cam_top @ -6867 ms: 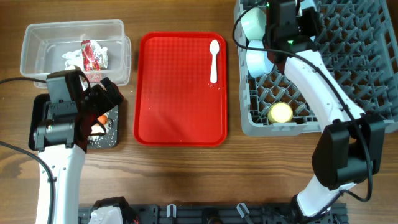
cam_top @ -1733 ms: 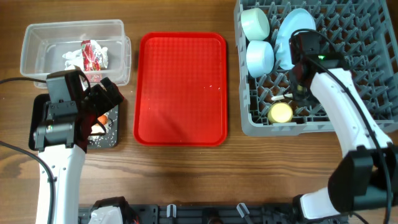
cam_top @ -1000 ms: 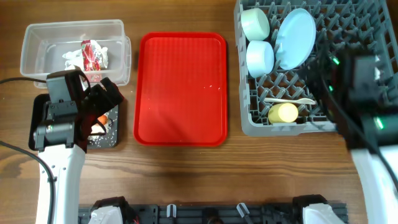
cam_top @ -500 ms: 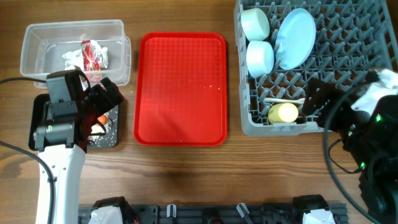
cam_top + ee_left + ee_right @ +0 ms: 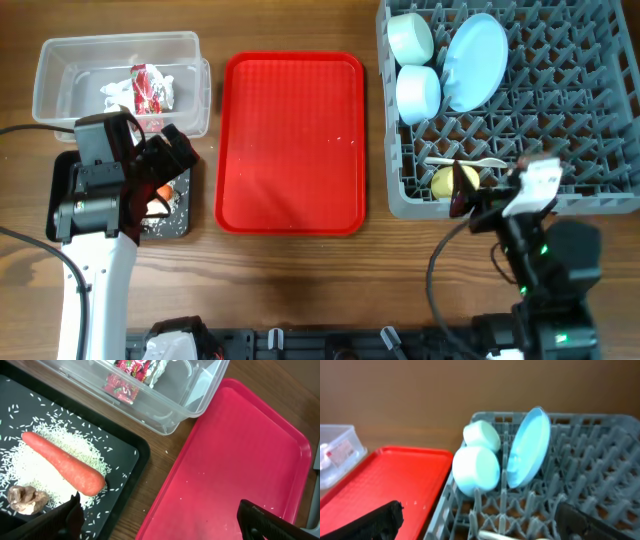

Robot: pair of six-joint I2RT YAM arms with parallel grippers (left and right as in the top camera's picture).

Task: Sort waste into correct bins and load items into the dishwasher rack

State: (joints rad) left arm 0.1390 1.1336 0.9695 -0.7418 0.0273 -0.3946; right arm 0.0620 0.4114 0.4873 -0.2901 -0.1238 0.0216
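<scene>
- Rack [image 5: 590,120]: it now holds all the dishes, so the loading half looks done. The right arm, which was reaching over it a moment ago, is pulling back toward its near edge.
- Red tray [image 5: 290,150]: the spoon that lay on it seconds ago is gone. Only a few white specks remain, probably rice and too small to pinch.
- Tub [image 5: 60,60]: wrapper [image 5: 150,88] and tissue [image 5: 112,92] lie inside, unchanged.
- Black tray [image 5: 127,452]: rice [image 5: 30,457], the carrot [image 5: 62,462] on top of it and a brown lump [image 5: 22,499] I cannot name. So the sorting also looks finished.
- Plate [image 5: 477,62]: on edge between pegs, beside the two bowls [image 5: 418,92].
- Cup [image 5: 440,182]: at the rack's near edge, partly hidden by the right arm.
- Spoon [image 5: 465,161]: lies flat across the pegs, just beside the cup.
- Right gripper [image 5: 477,512]: fingers apart, holding nothing, facing the rack.
- Left gripper [image 5: 160,512]: fingers apart and empty, where it was before, over the black tray's edge.
- Nothing stands in the way.
</scene>
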